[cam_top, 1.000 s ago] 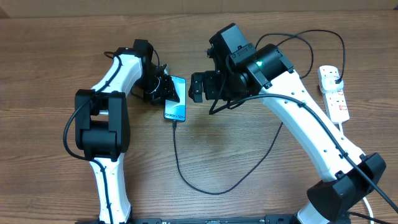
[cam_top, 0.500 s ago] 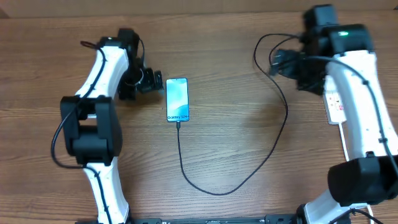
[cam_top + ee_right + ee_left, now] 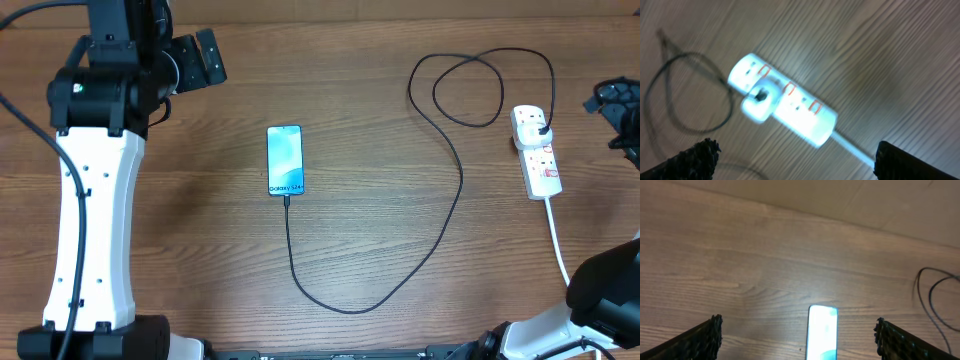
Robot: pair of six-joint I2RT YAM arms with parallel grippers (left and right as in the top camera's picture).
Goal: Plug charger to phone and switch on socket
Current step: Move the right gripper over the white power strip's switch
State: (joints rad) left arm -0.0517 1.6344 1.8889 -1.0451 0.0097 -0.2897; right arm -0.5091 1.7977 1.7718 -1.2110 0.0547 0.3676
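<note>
Left end effector (image 3: 200, 60): fingers apart, empty, well up-left of phone (image 3: 284, 160) | Right end effector (image 3: 795, 152): fingers apart, empty, far right of phone, over socket (image 3: 537, 155) | Phone: flat on desk (image 3: 380, 120), screen lit | Charger (image 3: 440, 230): tip in phone's near end, cable sweeps right, loops, plug in socket | Socket: on desk, far right of phone

There is one table (image 3: 380, 120). On it lies one phone (image 3: 284, 160). There is one thin black charger (image 3: 440, 230) with one plug (image 3: 541, 126). There is one white socket (image 3: 536, 152). It has three red switches (image 3: 788, 89) and one thick white cord (image 3: 560, 245). There are two robot arms, the left arm (image 3: 95, 200) and the right arm (image 3: 605, 290). Each has one hand, so there are two hands: the left hand (image 3: 200, 58) and the right hand (image 3: 610, 100).
</note>
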